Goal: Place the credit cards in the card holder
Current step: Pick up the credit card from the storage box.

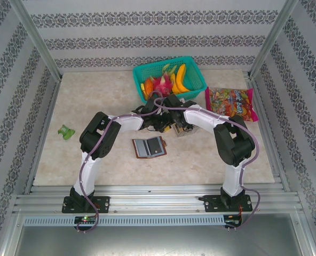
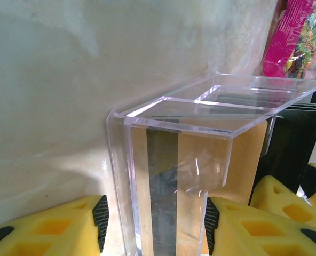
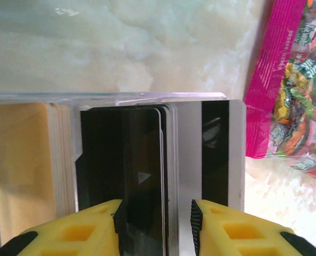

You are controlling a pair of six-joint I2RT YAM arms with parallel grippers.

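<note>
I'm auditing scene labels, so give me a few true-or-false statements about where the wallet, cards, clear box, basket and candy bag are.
1. The brown card holder lies open on the table. True.
2. The credit cards lie loose on the table. False: they sit inside a clear plastic box.
3. The left gripper straddles the clear plastic box. True.
4. The candy bag lies left of the fruit basket. False: the candy bag lies right of the teal basket.
</note>
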